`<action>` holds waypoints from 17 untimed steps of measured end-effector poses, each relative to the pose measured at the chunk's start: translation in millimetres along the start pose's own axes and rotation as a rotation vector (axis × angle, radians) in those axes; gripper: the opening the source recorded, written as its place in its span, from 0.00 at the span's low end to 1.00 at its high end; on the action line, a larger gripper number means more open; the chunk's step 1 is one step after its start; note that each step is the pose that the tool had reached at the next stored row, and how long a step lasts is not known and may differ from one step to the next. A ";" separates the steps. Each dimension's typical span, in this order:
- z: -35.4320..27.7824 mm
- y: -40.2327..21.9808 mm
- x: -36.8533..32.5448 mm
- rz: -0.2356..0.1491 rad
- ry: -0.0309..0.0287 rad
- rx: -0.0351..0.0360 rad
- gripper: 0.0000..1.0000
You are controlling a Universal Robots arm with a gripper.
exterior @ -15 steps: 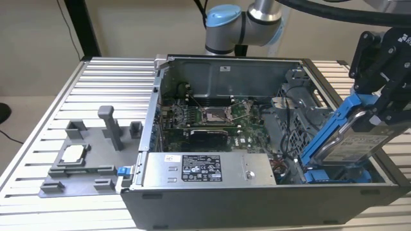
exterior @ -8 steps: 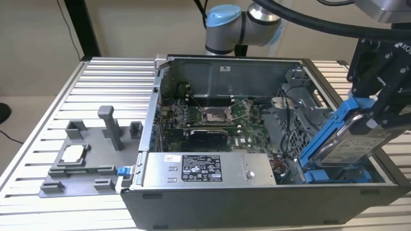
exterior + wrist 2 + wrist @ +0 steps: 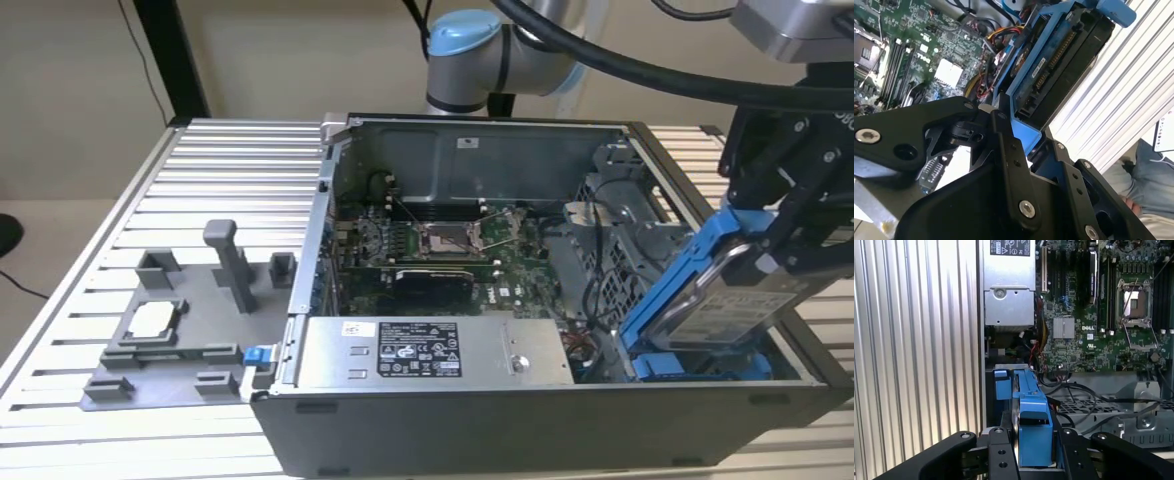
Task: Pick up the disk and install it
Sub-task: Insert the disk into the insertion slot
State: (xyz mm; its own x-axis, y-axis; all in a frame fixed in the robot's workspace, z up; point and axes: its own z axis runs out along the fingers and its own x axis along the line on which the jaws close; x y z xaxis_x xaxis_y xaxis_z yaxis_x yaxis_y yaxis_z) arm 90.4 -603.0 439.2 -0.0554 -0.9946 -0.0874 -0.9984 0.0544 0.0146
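Slatted metal bench (image 3: 227, 170), open PC case (image 3: 534, 425) hogging the side on the exterior view's right. Inside: green motherboard (image 3: 514, 240), CPU socket (image 3: 445, 238), grey power-supply box (image 3: 414, 350) along case's near wall. Grey fixture (image 3: 200, 340) toward bench's opposite edge, small silver chip (image 3: 151, 318) sitting on it.

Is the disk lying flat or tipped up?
Tipped up. The disk leans steeply in the gripper, its lower end down inside the computer case.

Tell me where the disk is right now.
On the exterior view's right, the disk hangs tilted in the pincer, its lower end inside the open computer case, to the right of the power-supply box.
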 end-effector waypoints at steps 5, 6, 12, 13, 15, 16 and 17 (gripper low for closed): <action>4.0 -0.3 0.6 0.010 -0.0023 0.0011 0.00; 4.9 -0.3 0.6 0.012 -0.0026 0.0013 0.00; 11.5 -0.5 1.2 0.016 -0.0028 0.0018 0.00; 12.5 -0.5 1.3 0.016 -0.0028 0.0018 0.00; 14.1 -0.5 1.4 0.017 -0.0028 0.0021 0.00; 14.7 -0.4 1.5 0.017 -0.0028 0.0022 0.00; 15.4 -0.4 1.6 0.017 -0.0029 0.0023 0.00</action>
State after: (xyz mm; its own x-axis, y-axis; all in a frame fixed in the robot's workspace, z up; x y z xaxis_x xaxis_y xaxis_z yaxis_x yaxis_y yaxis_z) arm 90.6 -603.3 423.8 -0.0725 -0.9933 -0.0900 -0.9973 0.0716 0.0138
